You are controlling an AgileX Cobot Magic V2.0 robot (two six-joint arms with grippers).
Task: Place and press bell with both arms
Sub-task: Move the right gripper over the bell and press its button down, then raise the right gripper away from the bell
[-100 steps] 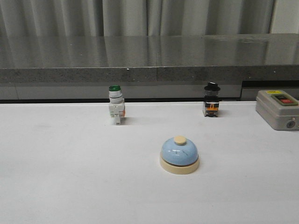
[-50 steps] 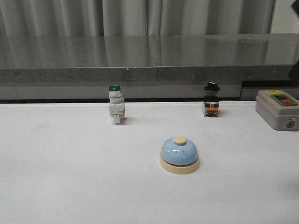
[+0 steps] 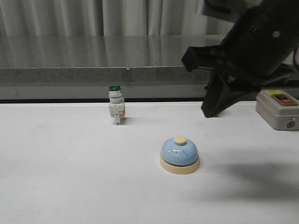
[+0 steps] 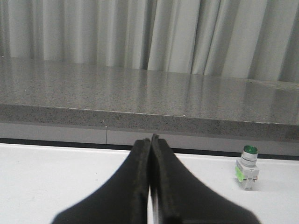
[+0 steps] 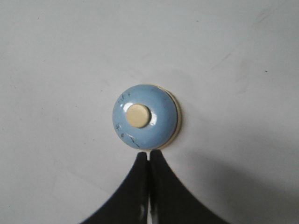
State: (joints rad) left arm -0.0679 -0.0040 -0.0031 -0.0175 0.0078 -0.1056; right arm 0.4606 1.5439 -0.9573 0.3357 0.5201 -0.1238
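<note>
The light-blue bell (image 3: 179, 154) with cream base and cream knob stands on the white table, a little right of centre. My right arm comes in from the upper right, and its gripper (image 3: 211, 111) hangs above and behind the bell, apart from it. In the right wrist view the bell (image 5: 145, 116) lies just beyond my right gripper (image 5: 149, 155), whose jaws are shut and empty. My left gripper (image 4: 151, 139) is shut and empty over the table; it does not show in the front view.
A green-capped white pushbutton switch (image 3: 116, 106) stands at the back left of centre and also shows in the left wrist view (image 4: 247, 167). A grey box with red and green buttons (image 3: 278, 108) sits at the far right. A grey stone ledge (image 3: 140, 70) runs behind the table.
My right arm has swung in from the upper right over the table and now hides the small black-capped switch at the back. The bell has not moved.
</note>
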